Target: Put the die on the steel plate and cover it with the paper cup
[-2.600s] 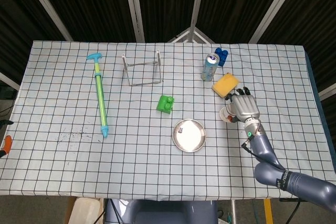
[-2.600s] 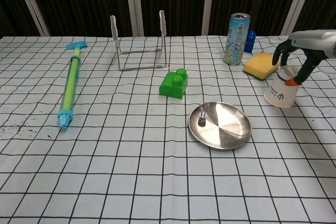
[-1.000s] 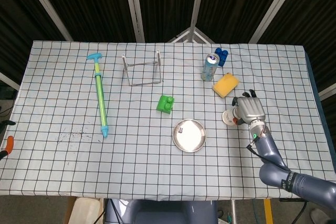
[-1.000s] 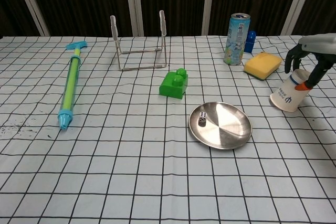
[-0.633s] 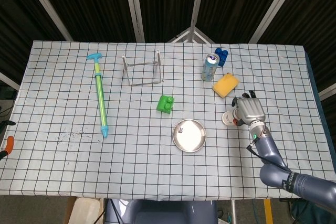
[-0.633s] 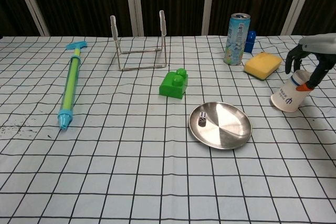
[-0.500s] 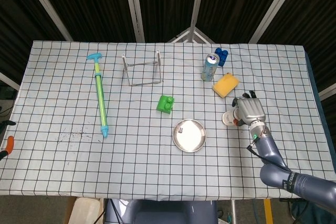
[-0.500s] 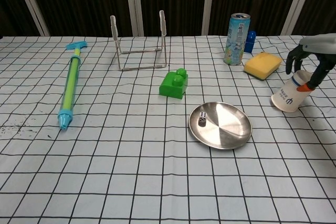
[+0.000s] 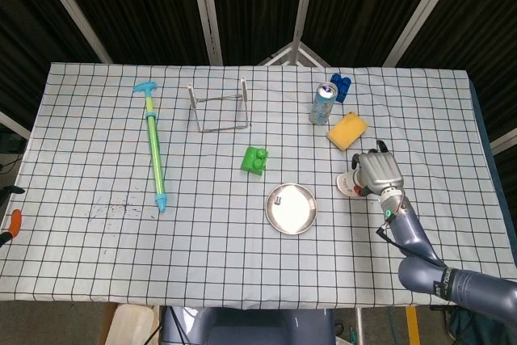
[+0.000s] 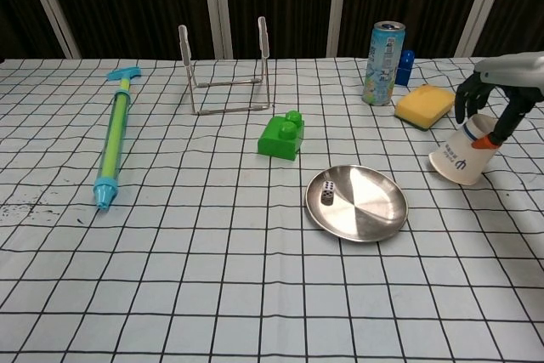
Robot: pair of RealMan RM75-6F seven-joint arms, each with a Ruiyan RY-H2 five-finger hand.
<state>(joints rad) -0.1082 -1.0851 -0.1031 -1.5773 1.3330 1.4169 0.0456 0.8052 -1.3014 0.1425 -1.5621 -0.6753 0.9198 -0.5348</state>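
Die: one die (image 10: 328, 195) already sits on the steel plate (image 10: 374, 212), on the plate's left part, so the first half looks done.
Cup: one paper cup (image 10: 460, 155), tilted with its mouth turned down and toward the plate, well in from the table's right edge, right of the plate and apart from it.
Right hand: right hand (image 10: 491, 95) has its fingers wrapped over the cup's upper end and is clamped on it; the head view shows the same hand (image 9: 380, 171) above the cup (image 9: 348, 184).
Left hand: just its fingertips in the head view, at the far left edge.
Step in hand: my read is carrying the cup over to the die.
Doing it well: lift enough that the rim clears the plate's raised edge, level the mouth straight down, centre it over the die rather than the plate's middle, then lower squarely so the rim doesn't knock the die.
Risk: a tilted rim could nudge the die off.
Count: one sponge (image 10: 424, 104), one can (image 10: 382, 62), one green block (image 10: 283, 136), one wire rack (image 10: 225, 70), one water pump toy (image 10: 115, 139).
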